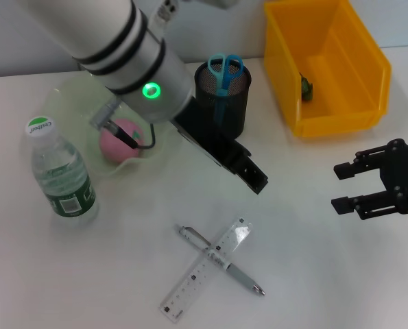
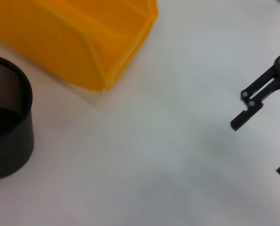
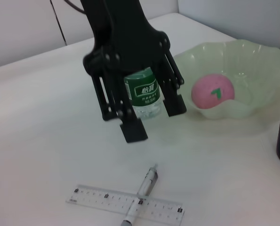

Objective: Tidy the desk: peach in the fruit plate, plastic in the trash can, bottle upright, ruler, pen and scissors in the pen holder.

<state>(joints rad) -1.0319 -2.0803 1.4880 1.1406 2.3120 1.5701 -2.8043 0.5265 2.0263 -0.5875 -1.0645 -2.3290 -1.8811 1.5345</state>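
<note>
- Right wrist view alone shows left claw (image 3: 151,115) open, empty, above pen (image 3: 144,190) crossing ruler (image 3: 125,203).
- Right claw (image 1: 346,186) open, empty, over white counter (image 1: 313,274).

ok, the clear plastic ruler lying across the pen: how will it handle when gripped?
The clear flat plastic ruler looks thin and light, so probably slightly flexible. It rests across the silver pen, so one end likely sits raised, and it may pivot or slide when touched. The smooth plastic could slip.

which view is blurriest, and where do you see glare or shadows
The left wrist view is softest: the yellow bin and mesh pen holder have smeared edges. The head view is sharp, with a bright sheen on the left arm's white casing. The right wrist view shows only faint shadows beneath the left gripper.
</note>
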